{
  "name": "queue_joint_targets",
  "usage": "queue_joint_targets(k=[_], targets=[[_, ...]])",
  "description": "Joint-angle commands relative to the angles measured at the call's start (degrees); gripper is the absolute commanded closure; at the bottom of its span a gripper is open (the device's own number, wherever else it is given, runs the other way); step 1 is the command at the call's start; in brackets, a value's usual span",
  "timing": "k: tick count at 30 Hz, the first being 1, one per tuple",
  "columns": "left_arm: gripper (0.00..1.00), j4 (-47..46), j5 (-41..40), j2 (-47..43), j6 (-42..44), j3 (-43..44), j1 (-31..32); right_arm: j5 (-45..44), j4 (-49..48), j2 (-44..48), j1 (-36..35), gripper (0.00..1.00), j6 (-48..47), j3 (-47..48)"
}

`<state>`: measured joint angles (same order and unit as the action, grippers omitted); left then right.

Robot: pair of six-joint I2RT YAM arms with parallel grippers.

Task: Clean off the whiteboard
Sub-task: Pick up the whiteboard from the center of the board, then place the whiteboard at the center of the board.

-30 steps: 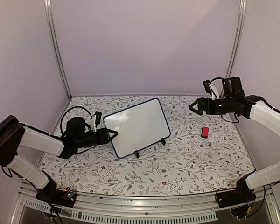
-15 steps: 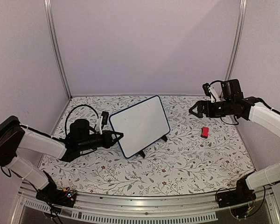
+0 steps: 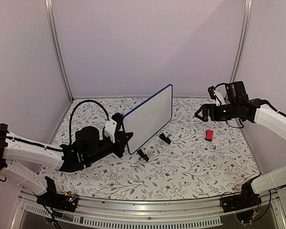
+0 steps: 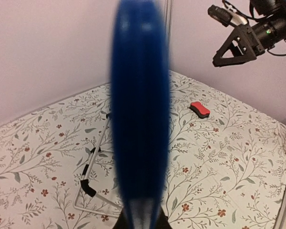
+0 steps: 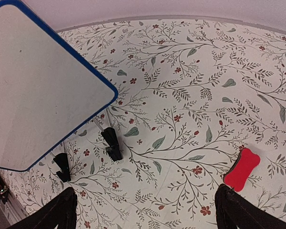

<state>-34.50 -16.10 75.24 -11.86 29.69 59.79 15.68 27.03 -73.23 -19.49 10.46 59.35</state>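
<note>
The whiteboard (image 3: 150,117), white with a thin dark-blue frame, is held steeply tilted over the table's middle, its stand's black feet (image 3: 143,155) low by the cloth. My left gripper (image 3: 126,138) is shut on its lower left edge. In the left wrist view the blurred blue frame (image 4: 140,119) runs edge-on up from my left gripper (image 4: 140,222). The right wrist view shows the whiteboard (image 5: 43,90) face with no marker lines I can make out. My right gripper (image 3: 200,113) hangs open above the table's right side, nothing between its fingers (image 5: 62,210).
A small red block (image 3: 209,135) lies on the flowered cloth at the right, seen too as the red block (image 5: 241,168) beside my right fingertip. The board's wire stand (image 4: 88,186) rests on the cloth. Metal posts (image 3: 57,47) flank the back wall.
My left gripper closed on the board's left edge, moved right and lifted the board off its stand, turning it to face right. The right arm has barely moved.
</note>
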Motion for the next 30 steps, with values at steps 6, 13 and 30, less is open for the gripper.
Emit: queue_joint_targets(k=[6,13,30], targets=[[1.0,-34.64,-38.68,10.9,51.59,10.23,19.14,-7.55,4.72,2.3,-0.31,0.01,0.82,4.46],[1.0,-70.88,-44.65,35.01,94.46,21.69,23.04,-13.04,7.4,2.3,0.68,0.01,3.9,5.84],[1.0,-70.88,-47.36,39.22,95.83,26.76,24.14,-20.04,11.34,5.29,4.29,0.01,5.84,6.53]])
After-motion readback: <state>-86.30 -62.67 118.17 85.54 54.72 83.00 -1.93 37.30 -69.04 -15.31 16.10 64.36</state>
